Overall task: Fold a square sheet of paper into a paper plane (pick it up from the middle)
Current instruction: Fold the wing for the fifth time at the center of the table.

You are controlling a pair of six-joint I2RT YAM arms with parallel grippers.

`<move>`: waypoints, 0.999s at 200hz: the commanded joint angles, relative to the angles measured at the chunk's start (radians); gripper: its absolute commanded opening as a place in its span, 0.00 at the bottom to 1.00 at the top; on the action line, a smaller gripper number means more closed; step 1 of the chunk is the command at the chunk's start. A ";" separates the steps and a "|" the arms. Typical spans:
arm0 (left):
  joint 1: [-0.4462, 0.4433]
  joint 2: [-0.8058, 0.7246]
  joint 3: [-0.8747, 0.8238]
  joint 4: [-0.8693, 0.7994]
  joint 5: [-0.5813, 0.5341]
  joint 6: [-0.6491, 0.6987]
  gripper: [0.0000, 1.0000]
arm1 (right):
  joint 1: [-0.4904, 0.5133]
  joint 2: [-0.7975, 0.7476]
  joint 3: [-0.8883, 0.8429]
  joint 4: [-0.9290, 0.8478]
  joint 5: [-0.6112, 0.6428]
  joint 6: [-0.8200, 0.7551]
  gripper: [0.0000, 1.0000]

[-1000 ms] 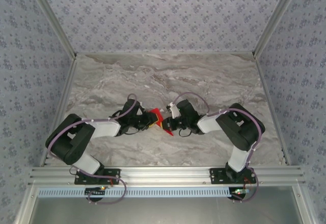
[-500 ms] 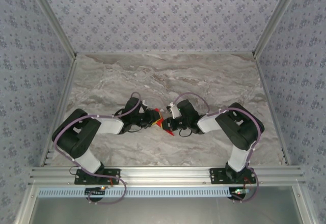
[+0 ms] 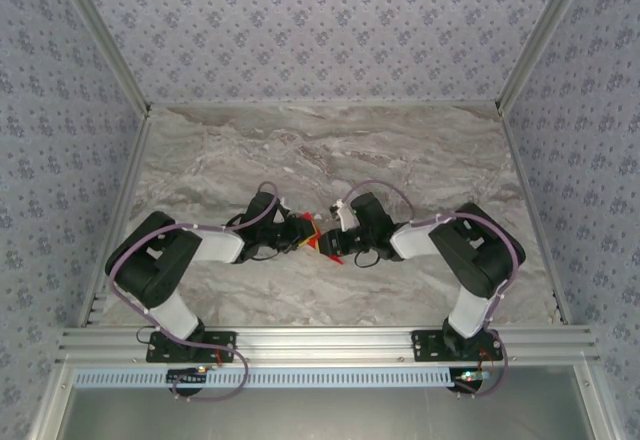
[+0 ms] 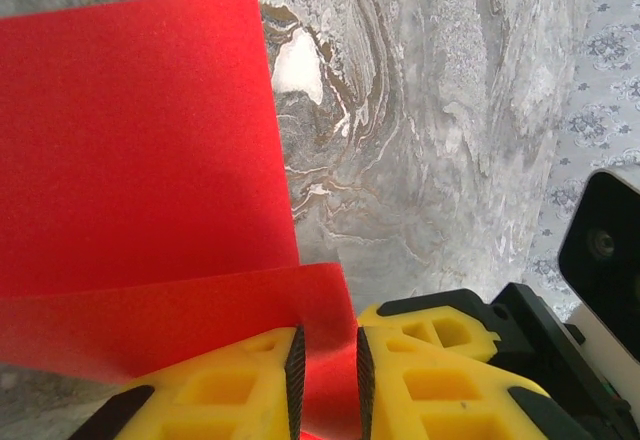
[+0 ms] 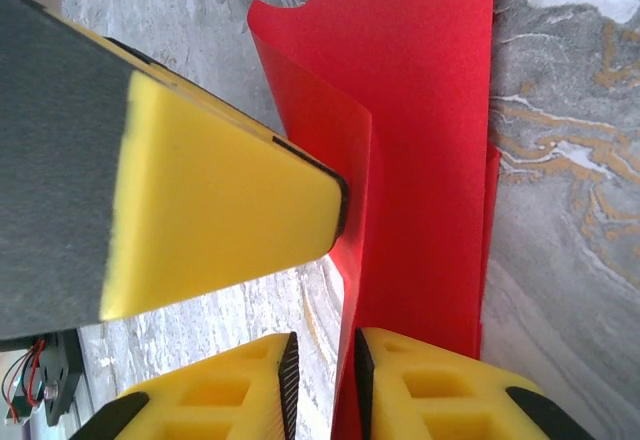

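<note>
Left wrist view is showing the red paper [image 4: 130,140] partly folded at the middle of the table [image 4: 430,110], a flap rising through my slightly open left claw [image 4: 327,370] and right claw [image 5: 322,370], most plane folds remaining.

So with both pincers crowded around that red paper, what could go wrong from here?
The thin bright red sheet of paper sits in a narrow gap in the right pincer, whose jaws look slightly apart, so it might slip out. The left pincer also looks loose around a curled flap, so the fold could spring open. The pincers are very close together and might bump.
</note>
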 commanded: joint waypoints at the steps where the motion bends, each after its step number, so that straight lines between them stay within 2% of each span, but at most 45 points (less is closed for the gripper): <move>1: -0.006 0.013 0.024 0.015 0.016 0.010 0.24 | -0.006 -0.043 0.012 -0.072 -0.007 -0.019 0.25; 44: -0.007 0.015 0.029 0.018 0.019 0.012 0.24 | -0.007 -0.060 0.004 -0.138 0.018 -0.053 0.25; 103: -0.007 0.004 0.033 0.015 0.021 0.016 0.23 | -0.011 -0.037 -0.015 -0.122 0.033 -0.030 0.13; 200: -0.017 -0.070 -0.030 0.058 0.017 0.023 0.26 | -0.025 0.017 -0.032 -0.071 0.002 0.016 0.11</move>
